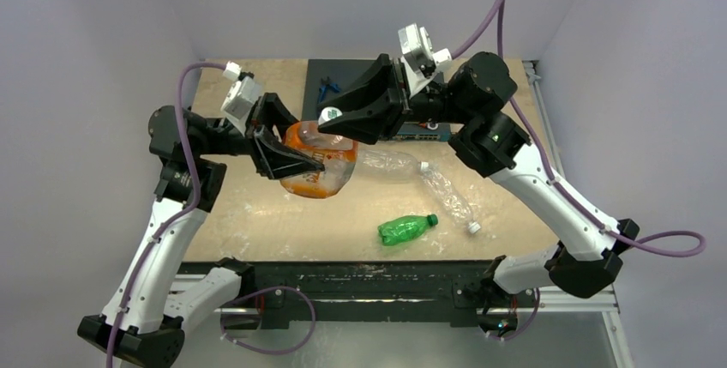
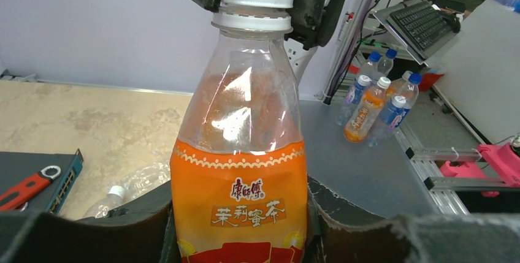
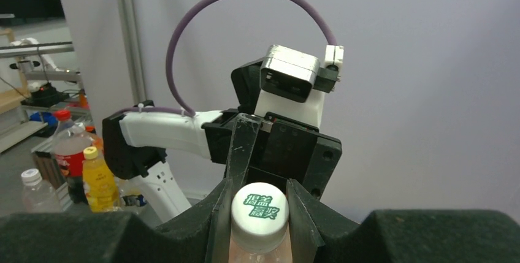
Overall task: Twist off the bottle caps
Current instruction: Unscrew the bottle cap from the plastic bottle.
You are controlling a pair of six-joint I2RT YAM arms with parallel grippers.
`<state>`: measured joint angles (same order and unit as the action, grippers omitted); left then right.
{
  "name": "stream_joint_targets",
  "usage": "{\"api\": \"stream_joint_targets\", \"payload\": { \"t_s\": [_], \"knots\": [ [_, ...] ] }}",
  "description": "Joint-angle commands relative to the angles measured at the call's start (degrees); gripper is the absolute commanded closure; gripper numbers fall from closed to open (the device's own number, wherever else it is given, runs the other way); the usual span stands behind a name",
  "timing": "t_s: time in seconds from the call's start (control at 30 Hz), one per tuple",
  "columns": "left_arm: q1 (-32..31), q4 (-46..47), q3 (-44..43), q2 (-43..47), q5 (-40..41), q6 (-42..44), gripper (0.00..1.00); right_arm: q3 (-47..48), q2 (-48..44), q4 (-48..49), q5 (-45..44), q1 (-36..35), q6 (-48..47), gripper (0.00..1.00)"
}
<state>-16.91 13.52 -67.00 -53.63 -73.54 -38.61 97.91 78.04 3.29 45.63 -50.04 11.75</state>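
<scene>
Gripping the cap (image 3: 260,209) from two sides, your right pincer (image 1: 331,119) is clamped on the top of the orange bottle (image 2: 239,152), with a finger (image 3: 221,214) pressed against each flank. The cap is white, with green printed characters on its flat face, and it sits on the neck with its ring just beneath. Lower down, your left pincer (image 1: 296,160) is closed around the bottle's body, its dark pads hugging the orange label on either side. The bottle looks empty above the label and is held between your two arms over the left-middle of the tabletop (image 1: 249,214), leaning in the top view; its base is well clear of the surface. Just to its right lies a clear bottle (image 1: 386,162), its white cap (image 1: 422,165) pointing right. A second clear bottle (image 1: 447,196) runs diagonally from there toward the near edge, its own white cap (image 1: 473,228) at the near end. Nearer you, apart from both, a green bottle (image 1: 401,230) lies on its side with its green cap (image 1: 434,220) on, pointing right. At the far edge, behind the right pincer, a dark tray (image 1: 351,72) carries a blue-handled tool (image 1: 327,87).
</scene>
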Motion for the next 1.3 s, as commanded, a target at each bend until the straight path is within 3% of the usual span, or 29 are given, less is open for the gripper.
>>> {"api": "stream_joint_targets", "payload": {
  "t_s": [0.0, 0.07, 0.1, 0.17, 0.2, 0.23, 0.27, 0.43, 0.63, 0.93, 1.2, 1.27],
  "knots": [
    [1.09, 5.62, -1.66, -0.6, 4.87, -6.6, 1.0, 0.99, -0.46, -0.75, 12.31, 0.36, 0.8, 1.0],
    [1.09, 3.57, -1.73, -0.45, 4.73, -4.91, 1.0, 2.01, -0.35, -3.63, 9.08, 0.47, -1.01, 1.0],
    [1.09, 2.38, -1.8, -0.35, 4.83, -3.68, 1.0, 2.55, -0.35, -5.37, 6.32, 0.47, -1.73, 0.89],
    [1.09, -1.66, -2.17, -0.09, 5.95, -0.05, 1.0, 2.91, -0.82, -6.92, -1.94, 0.47, -1.88, 0.45],
    [1.09, -5.24, -2.79, 0.04, 7.01, 4.17, 1.0, 2.99, -1.1, -7.47, -8.16, 0.47, -1.58, 0.17],
    [1.09, -8.89, -3.44, 0.14, 8.48, 7.75, 1.0, 3.4, -1.21, -7.95, -14.41, 0.39, -1.25, 0.03],
    [1.09, -12.11, -3.9, 0.3, 10.45, 11.62, 1.0, 3.66, -1.22, -7.99, -19.84, 0.38, 0.12, 0.01],
    [1.09, -18.44, -2.75, 2.03, 20.05, 22.22, 1.0, 7.32, 0.85, -11.05, -38.91, -4.02, -0.91, 0.01],
    [1.09, -22.54, -2.17, 2.3, 29.2, 30.18, 1.0, 21.84, 11.39, -23.17, -60.61, -11.8, -4.32, 0.05],
    [1.09, -24.33, -1.28, 3.06, 32.14, 33.8, 1.0, 21.5, 12.47, -19.37, -61.79, -12.19, -2.57, 0.25],
    [1.09, -24.44, -0.72, 3.26, 32.77, 34.34, 1.0, 20.39, 11.97, -18.86, -61.14, -12.19, -2.44, 0.52],
    [1.09, -24.0, -0.67, 3.35, 32.84, 34.02, 1.0, 20.31, 12.16, -19.28, -61.07, -12.19, -2.35, 0.5]
  ]
}}
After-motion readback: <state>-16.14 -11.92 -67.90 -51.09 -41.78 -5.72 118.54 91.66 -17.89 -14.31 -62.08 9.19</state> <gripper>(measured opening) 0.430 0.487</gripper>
